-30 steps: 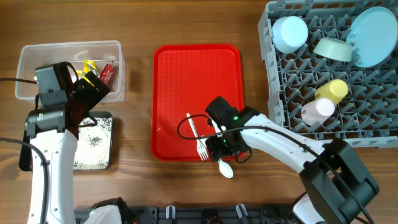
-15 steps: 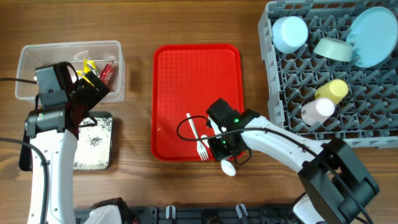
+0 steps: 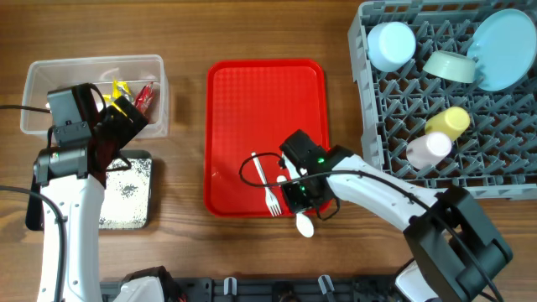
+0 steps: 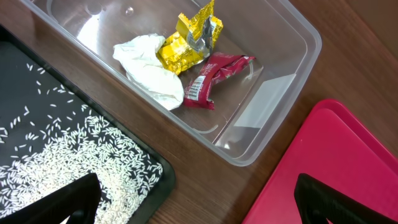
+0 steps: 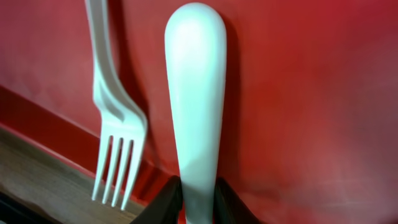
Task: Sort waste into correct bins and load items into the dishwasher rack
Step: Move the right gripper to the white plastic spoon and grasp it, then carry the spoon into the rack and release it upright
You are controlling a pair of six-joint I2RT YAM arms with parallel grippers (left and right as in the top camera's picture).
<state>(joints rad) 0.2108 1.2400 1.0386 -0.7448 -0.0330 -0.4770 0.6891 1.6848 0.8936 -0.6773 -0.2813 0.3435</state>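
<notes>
**Right gripper pinching the spoon on the red tray**

The right gripper (image 5: 198, 190) is sitting low over the near right corner of the red tray (image 3: 252, 92). Its fingers (image 5: 166, 200) are pressing on both sides of the spoon (image 5: 193, 93), low on the handle. The spoon is lying flat on the tray, with its bowl end hanging over the tray's edge above the table (image 3: 185, 252). The fork (image 5: 115, 124) is lying just beside the spoon, not touching it. The left gripper (image 4: 196, 180) is hanging over the near edge of the clear tub (image 4: 273, 134), next to the black tray (image 4: 18, 81). Its jaws are spread wide and holding nothing.

To do this step well, the pinch should be firm and centred before any lift. The handle looks like thin, smooth plastic, so it is probably prone to slipping or pivoting. A straight upward lift is looking safest, since a sideways drag could be nudging the fork or catching the tray's raised lip. Once clear, the arm should be carrying the spoon level across to the rack (image 3: 369, 126) on the right. There it should be aiming for a free slot away from the plate (image 3: 503, 50) and the yellow cup (image 3: 449, 122), and lowering the spoon fully before letting go.
</notes>
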